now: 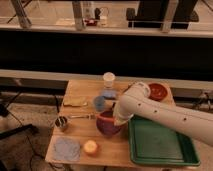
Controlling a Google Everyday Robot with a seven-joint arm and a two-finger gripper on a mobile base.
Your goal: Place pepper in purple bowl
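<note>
The purple bowl (pixel 105 127) stands in the middle of the wooden table (pixel 80 92). My white arm reaches in from the right and bends down over the bowl's right rim. My gripper (pixel 118 121) is at the arm's lower end, right at the bowl, mostly hidden by the arm. A long orange-red pepper shows across the top of the bowl.
A green tray (pixel 161 145) lies right of the bowl. A red bowl (pixel 158 91), a white cup (pixel 108 79) and a blue cup (pixel 99 103) stand behind. A metal cup (pixel 62 123), a blue cloth (pixel 67 148) and an orange round object (pixel 90 146) are at the left front.
</note>
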